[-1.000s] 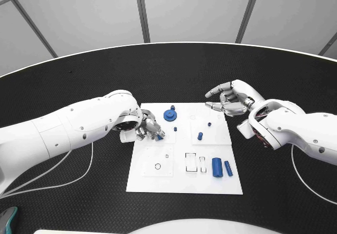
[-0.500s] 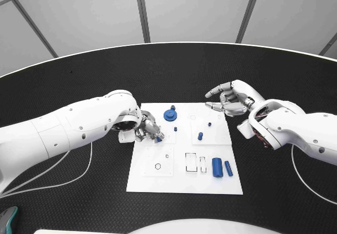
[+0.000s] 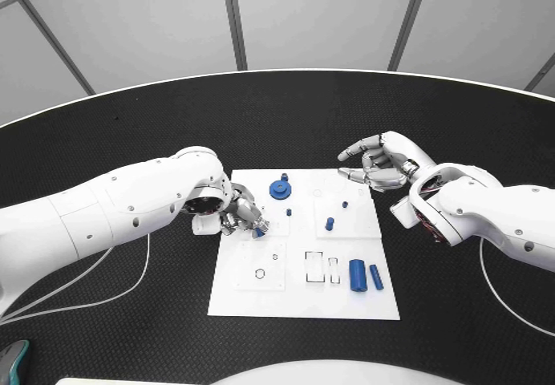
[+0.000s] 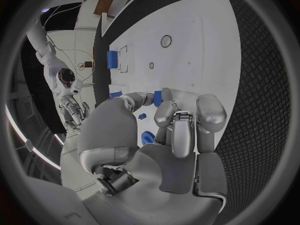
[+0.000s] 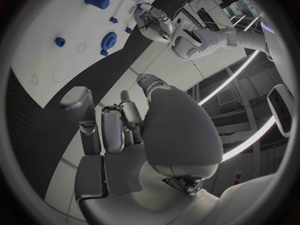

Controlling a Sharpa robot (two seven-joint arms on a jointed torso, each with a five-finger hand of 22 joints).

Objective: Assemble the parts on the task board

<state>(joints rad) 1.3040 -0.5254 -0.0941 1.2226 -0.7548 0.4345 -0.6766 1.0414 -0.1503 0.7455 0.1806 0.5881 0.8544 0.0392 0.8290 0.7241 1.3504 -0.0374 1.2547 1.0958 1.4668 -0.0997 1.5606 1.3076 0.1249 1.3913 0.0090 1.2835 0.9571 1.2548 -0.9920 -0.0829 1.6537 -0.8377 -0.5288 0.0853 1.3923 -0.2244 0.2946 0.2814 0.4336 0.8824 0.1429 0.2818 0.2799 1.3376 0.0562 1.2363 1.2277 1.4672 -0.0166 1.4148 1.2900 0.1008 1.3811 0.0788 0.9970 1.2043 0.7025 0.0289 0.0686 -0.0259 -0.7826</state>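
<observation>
The white task board (image 3: 347, 301) lies in the middle of the black table. My left hand (image 3: 237, 212) hovers over its left edge and pinches a small blue part (image 3: 258, 228) between thumb and finger, as the left wrist view shows (image 4: 156, 98). A round blue part (image 3: 280, 189) with a small peg (image 3: 285, 176) beside it stands at the board's far end. A blue piece (image 3: 330, 224) sits further right. A blue cylinder (image 3: 358, 275) and a thinner blue pin (image 3: 376, 277) lie near the front right. My right hand (image 3: 376, 164) hangs by the far right corner, fingers loosely bent, holding nothing.
Rectangular slots (image 3: 314, 267) and a hexagonal hole (image 3: 259, 273) mark the board's front half. Another small blue peg (image 3: 289, 212) stands just right of my left hand. White cables (image 3: 127, 281) trail on the table at the left.
My left hand has shifted slightly toward the board's front with the small blue part still pinched. My right hand has not moved.
</observation>
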